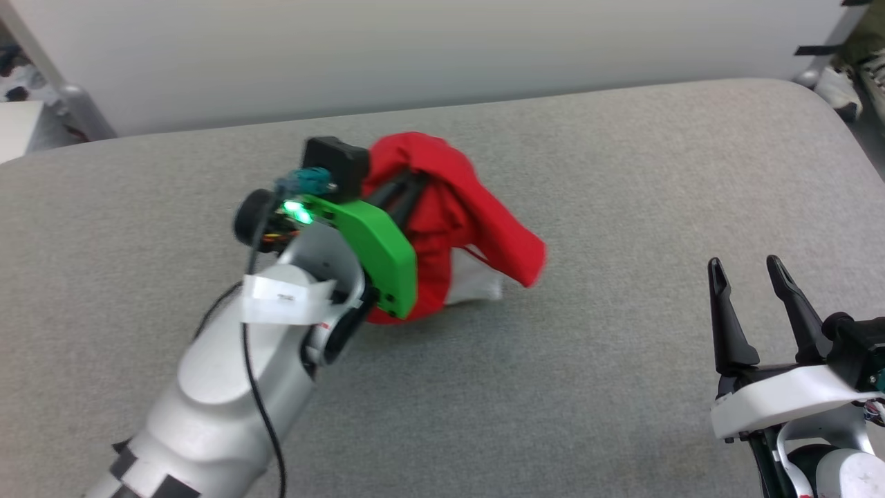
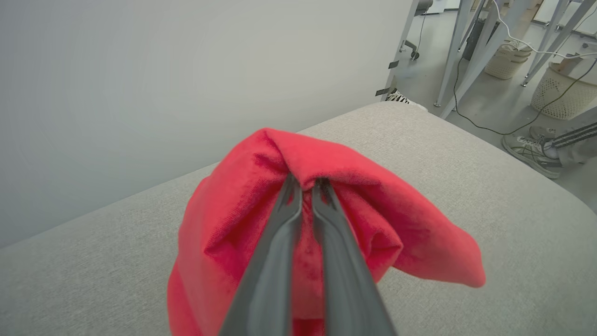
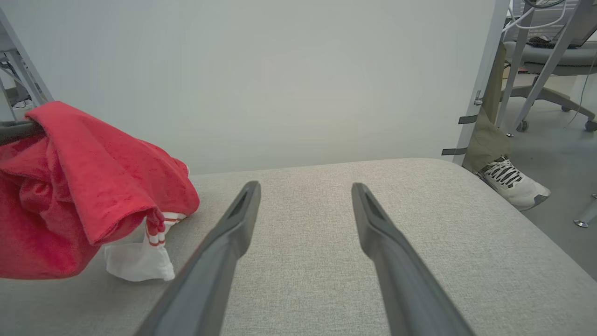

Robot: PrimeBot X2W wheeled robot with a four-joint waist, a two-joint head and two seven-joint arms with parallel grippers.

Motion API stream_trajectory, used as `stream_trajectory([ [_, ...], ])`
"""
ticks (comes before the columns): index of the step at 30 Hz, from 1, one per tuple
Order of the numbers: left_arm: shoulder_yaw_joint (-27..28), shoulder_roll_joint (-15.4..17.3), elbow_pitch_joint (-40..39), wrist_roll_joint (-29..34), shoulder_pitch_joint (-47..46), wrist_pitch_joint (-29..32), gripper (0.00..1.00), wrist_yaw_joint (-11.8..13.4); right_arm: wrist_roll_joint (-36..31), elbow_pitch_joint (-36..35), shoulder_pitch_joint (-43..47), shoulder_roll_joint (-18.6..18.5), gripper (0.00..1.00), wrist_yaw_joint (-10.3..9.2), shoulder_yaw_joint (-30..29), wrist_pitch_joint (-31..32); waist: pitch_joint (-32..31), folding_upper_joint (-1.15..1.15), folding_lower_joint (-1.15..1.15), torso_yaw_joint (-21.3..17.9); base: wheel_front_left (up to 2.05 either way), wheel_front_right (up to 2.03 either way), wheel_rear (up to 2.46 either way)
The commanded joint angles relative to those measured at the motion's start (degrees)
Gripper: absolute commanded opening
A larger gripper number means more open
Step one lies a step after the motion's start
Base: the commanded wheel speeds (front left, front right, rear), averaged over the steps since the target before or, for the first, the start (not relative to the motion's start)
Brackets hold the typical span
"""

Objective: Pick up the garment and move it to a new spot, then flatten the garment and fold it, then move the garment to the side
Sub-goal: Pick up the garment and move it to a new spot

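Left gripper [image 1: 413,183] [image 2: 308,184]: closed on a pinched fold of the garment; in the left wrist view the two dark fingers met at their tips with red cloth caught between them.
Garment [image 1: 470,207] [image 2: 224,224] [image 3: 84,186]: a red jersey-style T-shirt, bunched up and draped over the left gripper's fingers, hanging at the left-centre of the pad, toward its far edge.
Garment's shape: one red flap fell away toward the robot's right; no lettering or number could be made out.
White sleeve [image 1: 477,283] [image 3: 137,261]: hung below the red bulk, its lower end reaching down to the pad.
Striped trim [image 3: 156,228]: red and white, just above the sleeve's white cloth.
Right gripper [image 1: 745,266] [image 3: 305,186]: fingers spread wide with nothing between them, high over the pad at the robot's right, well apart from the garment.
Pad [image 1: 622,173] [image 2: 466,163] [image 3: 326,256]: grey woven fabric with rounded corners.
Backdrop [image 1: 415,55]: a plain pale panel stood behind the pad's far edge.
Person: a pale sneaker [image 3: 513,182] stood on the floor beyond the pad's far right corner.
Baskets [image 2: 559,88]: pale woven ones sat on the floor among metal frame legs.
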Motion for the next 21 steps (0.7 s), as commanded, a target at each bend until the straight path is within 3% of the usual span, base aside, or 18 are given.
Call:
stream_trajectory([
  [1, -0.89, -0.9, -0.59, 0.24, 1.06, 0.36, 0.0, -0.32, 0.42, -0.06, -0.34, -0.04, 1.0, -0.04, 0.22, -0.35, 2.53, 0.0, 0.0, -2.8, 0.0, 0.0, 0.0],
  [6, -5.86, -3.5, -1.13, 1.03, 3.85, 2.14, 0.0, -1.32, 1.04, 0.45, -1.19, -0.04, 1.0, -0.04, 0.61, -1.28, 4.89, 0.0, 0.0, -4.88, 0.0, 0.0, 0.0],
  [15, -15.11, -3.15, 1.61, 2.51, 11.2, 6.1, 0.0, -4.03, 1.23, 1.63, -2.08, -0.04, 1.0, -0.04, 0.36, -2.53, 6.22, 0.0, 0.0, -4.26, 0.0, 0.0, 0.0],
  [16, -15.61, -3.63, 1.39, 2.84, 11.83, 4.47, 0.31, -4.09, 0.81, 1.75, -2.12, -0.04, 1.0, -0.04, 0.4, -2.46, 5.13, 0.0, 0.0, -3.12, 0.0, 0.0, 0.0],
  [17, -15.51, -3.91, 1.14, 2.75, 12.05, 3.64, 1.0, -4.05, 0.64, 1.78, -2.06, -0.04, 1.0, -0.04, 0.38, -2.37, 4.52, 0.0, 0.0, -2.69, 0.0, 0.0, 0.0],
  [21, -14.08, -4.66, -0.91, 3.6, 12.31, -1.86, 1.0, -2.78, 0.09, 1.68, -1.54, -0.04, 1.0, -0.04, 0.3, -1.82, 2.13, 0.0, 0.0, -1.15, 0.0, 0.0, 0.0],
])
